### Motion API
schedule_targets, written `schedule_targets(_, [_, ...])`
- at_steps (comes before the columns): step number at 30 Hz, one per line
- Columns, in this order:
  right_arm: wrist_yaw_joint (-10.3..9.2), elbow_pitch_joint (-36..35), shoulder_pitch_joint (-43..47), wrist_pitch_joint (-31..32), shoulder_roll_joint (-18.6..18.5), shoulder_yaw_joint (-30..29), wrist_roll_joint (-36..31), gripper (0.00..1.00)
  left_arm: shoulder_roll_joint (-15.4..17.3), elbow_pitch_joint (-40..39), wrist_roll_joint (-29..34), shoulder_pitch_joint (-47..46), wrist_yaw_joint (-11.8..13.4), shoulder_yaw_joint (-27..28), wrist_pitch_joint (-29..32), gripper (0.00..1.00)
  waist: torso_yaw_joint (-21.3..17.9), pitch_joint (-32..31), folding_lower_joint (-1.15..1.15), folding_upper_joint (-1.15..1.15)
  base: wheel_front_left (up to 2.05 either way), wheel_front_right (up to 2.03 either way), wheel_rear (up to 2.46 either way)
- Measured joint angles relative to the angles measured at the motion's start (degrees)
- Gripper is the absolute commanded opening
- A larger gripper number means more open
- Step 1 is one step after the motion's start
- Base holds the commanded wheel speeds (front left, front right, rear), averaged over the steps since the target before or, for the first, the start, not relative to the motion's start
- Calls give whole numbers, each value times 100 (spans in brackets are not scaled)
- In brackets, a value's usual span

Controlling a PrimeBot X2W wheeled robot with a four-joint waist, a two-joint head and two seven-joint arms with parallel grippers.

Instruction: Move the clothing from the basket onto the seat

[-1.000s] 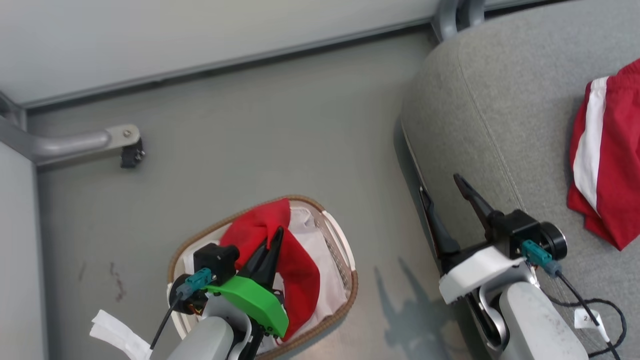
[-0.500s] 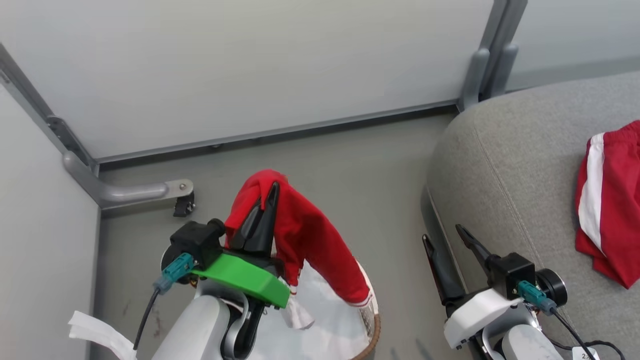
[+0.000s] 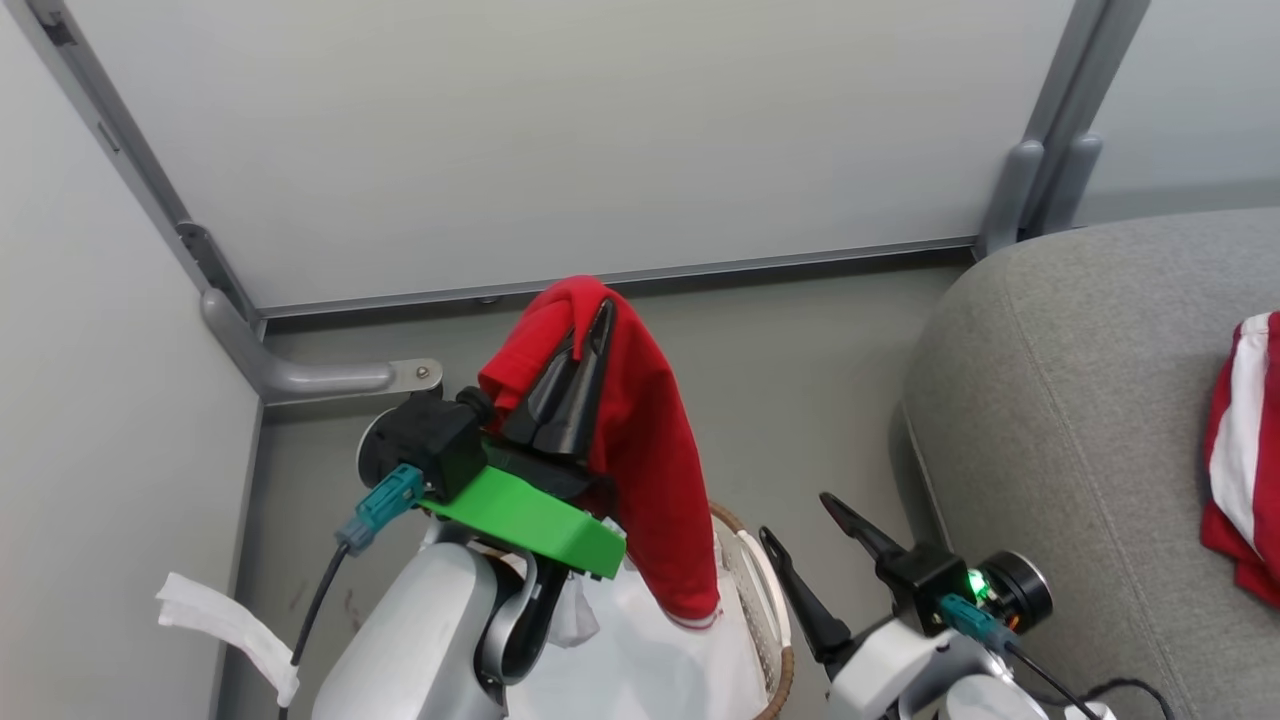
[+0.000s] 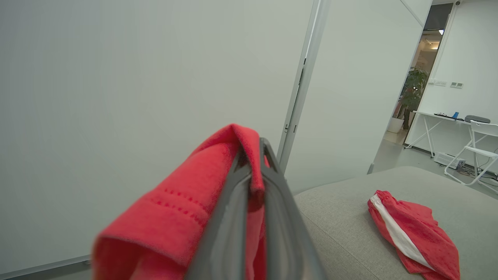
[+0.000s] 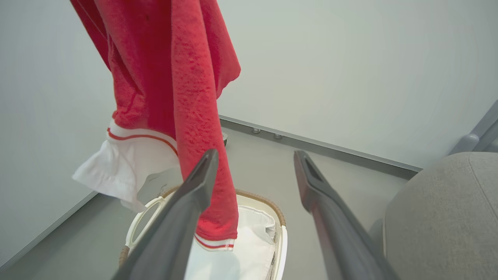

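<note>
Clamps a fold of the red garment (image 3: 650, 450) in the left gripper (image 3: 598, 318), jaws pressed flat together on the cloth. Holds it raised above the basket (image 3: 772, 605), with the white-trimmed hem hanging over the white liner (image 5: 249, 249). Carries the right gripper (image 3: 797, 518) empty, jaws spread wide, low between basket and seat (image 3: 1080, 420). Shows a second red garment (image 3: 1245, 460), white-striped, lying on that seat, well apart from the basket.
</note>
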Motion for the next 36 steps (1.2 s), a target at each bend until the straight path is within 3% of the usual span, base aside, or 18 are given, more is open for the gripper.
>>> schedule_targets(10, [0,397,-965,0,14,887,221,100,-66,1,-245,-77,0,-490,-1,0,430,92,0,0,0,0,0])
schedule_targets(16, [0,759,-1279,0,21,1007,343,100,-83,8,-352,-194,0,-814,0,0,764,137,0,0,0,0,0])
schedule_targets(17, [0,808,-1284,1,24,1031,401,88,-83,10,-361,-215,0,-858,0,0,822,142,0,0,0,0,0])
schedule_targets(19, [0,940,-1292,1,25,1067,467,10,-87,-7,-410,-248,0,-923,-1,0,923,151,0,0,0,0,0])
schedule_targets(20, [0,990,-1290,0,24,1068,533,0,-87,-21,-444,-256,0,-947,0,0,973,155,0,0,0,0,0])
schedule_targets(27, [0,1036,-1260,0,25,946,670,0,-88,-33,-505,-257,0,-948,-1,0,1106,213,0,0,0,0,0])
schedule_targets(28, [0,1024,-1250,0,25,898,675,0,-87,-11,-493,-252,0,-911,-1,31,1086,217,0,0,0,0,0])
schedule_targets(29, [0,1005,-1235,0,25,850,680,0,-89,19,-495,-250,0,-890,-1,99,1065,218,0,0,0,0,0])
schedule_targets(36, [0,751,-953,0,24,376,506,0,-96,233,-478,-114,0,-701,-4,100,762,220,0,0,0,0,0])
